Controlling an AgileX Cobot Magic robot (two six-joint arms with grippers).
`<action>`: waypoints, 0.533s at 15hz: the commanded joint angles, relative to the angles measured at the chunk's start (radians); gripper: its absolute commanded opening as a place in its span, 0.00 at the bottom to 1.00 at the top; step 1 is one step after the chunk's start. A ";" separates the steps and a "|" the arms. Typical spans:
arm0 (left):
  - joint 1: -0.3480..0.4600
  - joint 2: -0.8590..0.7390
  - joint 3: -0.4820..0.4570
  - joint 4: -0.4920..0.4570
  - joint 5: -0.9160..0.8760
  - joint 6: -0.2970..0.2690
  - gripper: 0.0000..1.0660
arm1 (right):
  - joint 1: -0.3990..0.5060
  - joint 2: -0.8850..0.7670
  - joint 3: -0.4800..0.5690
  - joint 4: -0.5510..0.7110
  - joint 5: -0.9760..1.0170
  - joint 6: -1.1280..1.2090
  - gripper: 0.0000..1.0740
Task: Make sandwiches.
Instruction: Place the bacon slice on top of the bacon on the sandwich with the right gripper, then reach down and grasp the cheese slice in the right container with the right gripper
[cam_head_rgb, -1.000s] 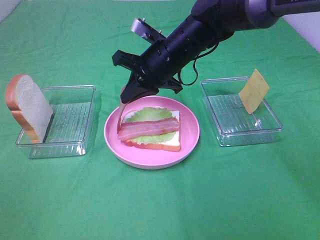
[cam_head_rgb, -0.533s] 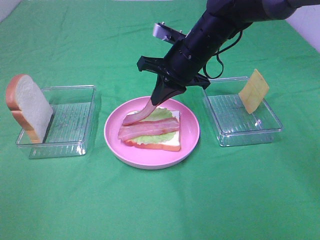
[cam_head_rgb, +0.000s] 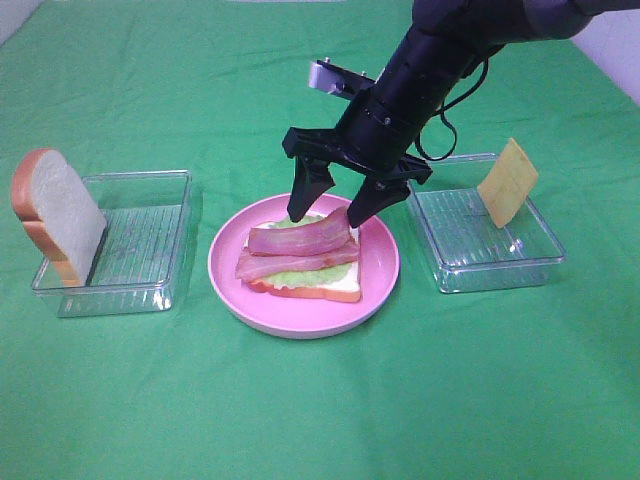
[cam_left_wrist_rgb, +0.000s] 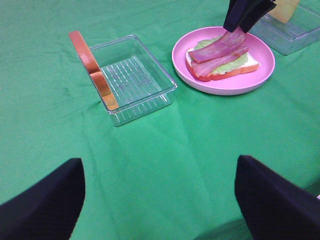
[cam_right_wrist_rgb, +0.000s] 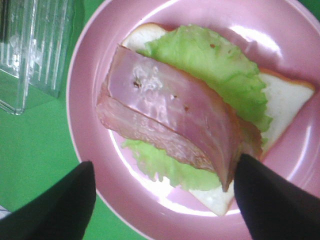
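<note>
The open sandwich (cam_head_rgb: 318, 283) lies on the pink plate (cam_head_rgb: 385, 270): a bread slice, green lettuce (cam_head_rgb: 300, 272) and two bacon strips (cam_head_rgb: 300, 239) side by side. My right gripper (cam_head_rgb: 328, 213) is open just above the upper strip, one finger at each side, holding nothing. The right wrist view shows the bacon (cam_right_wrist_rgb: 170, 120) on the lettuce (cam_right_wrist_rgb: 210, 65) between the spread fingers (cam_right_wrist_rgb: 50, 205). A second bread slice (cam_head_rgb: 55, 215) leans on the left container. A yellow cheese square (cam_head_rgb: 507, 182) stands in the right container. My left gripper (cam_left_wrist_rgb: 160, 200) is open and empty, far from the plate (cam_left_wrist_rgb: 260, 75).
A clear plastic container (cam_head_rgb: 140, 240) stands left of the plate and another (cam_head_rgb: 480, 235) stands right of it. All sit on a green cloth (cam_head_rgb: 320, 400). The right arm (cam_head_rgb: 430, 60) reaches over the plate from the back right.
The right gripper carried a hanging bacon strip to the right over the plate, then opened. The strip now lies on the sandwich beside the first one.
</note>
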 joint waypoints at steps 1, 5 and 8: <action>-0.006 -0.020 0.002 -0.004 -0.012 0.002 0.73 | -0.001 -0.026 -0.015 -0.066 0.046 0.004 0.73; -0.006 -0.020 0.002 -0.005 -0.012 0.002 0.73 | -0.031 -0.110 -0.033 -0.164 0.059 0.028 0.73; -0.006 -0.020 0.002 -0.005 -0.012 0.002 0.73 | -0.134 -0.192 -0.033 -0.192 0.079 0.034 0.73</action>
